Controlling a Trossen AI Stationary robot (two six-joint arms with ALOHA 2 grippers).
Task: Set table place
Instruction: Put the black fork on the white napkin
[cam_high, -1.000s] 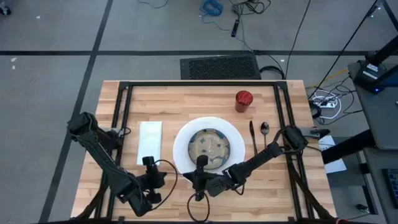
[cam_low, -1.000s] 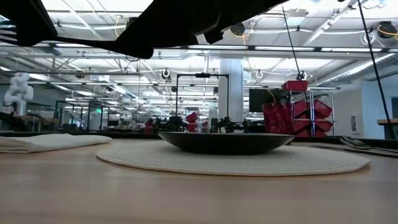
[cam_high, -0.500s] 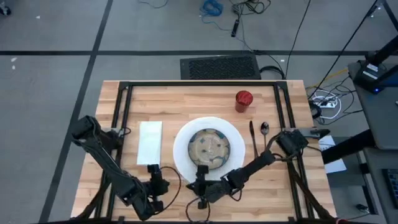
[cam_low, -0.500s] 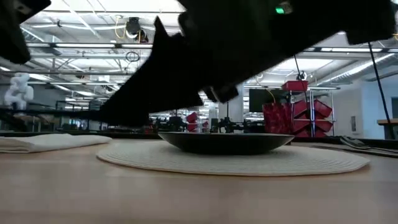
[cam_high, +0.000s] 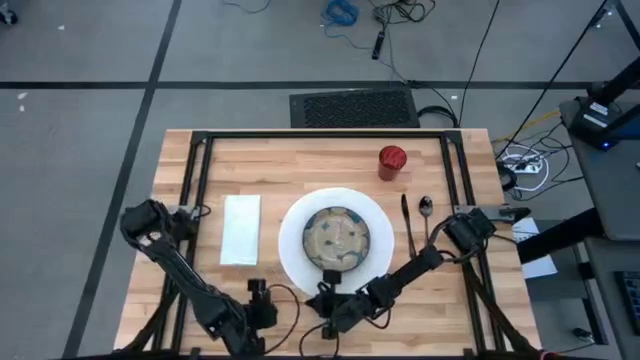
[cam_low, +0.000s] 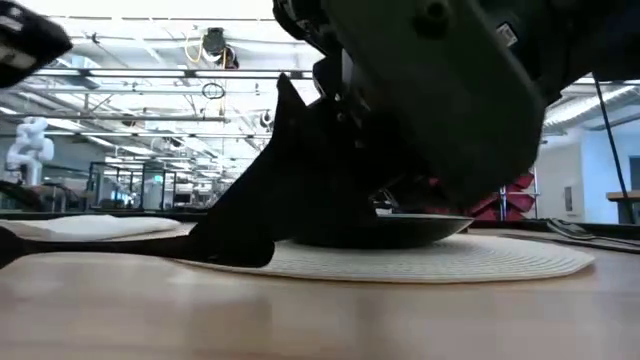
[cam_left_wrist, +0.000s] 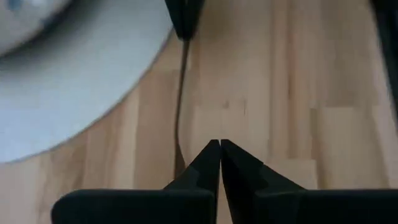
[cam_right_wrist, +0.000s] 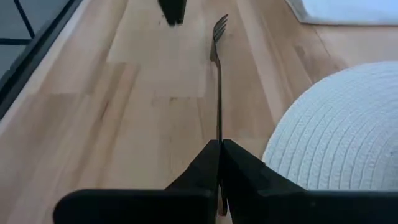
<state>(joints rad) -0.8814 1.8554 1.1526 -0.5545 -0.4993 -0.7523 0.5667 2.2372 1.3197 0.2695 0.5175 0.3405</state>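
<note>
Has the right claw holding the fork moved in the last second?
Yes. In the high view the right gripper, shut on the fork, has slid slightly toward the near table edge.

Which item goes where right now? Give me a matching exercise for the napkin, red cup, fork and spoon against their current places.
Things:
1. napkin
2. red cup
3. fork
4. spoon

Places:
A. held between the right gripper's fingers, near the table's front edge
B. flat on the table, left of the plate
C. right of the plate, beside the knife
D. alone toward the far edge, beyond the knife and spoon

Pairs: 1-B, 2-D, 3-A, 4-C
</note>
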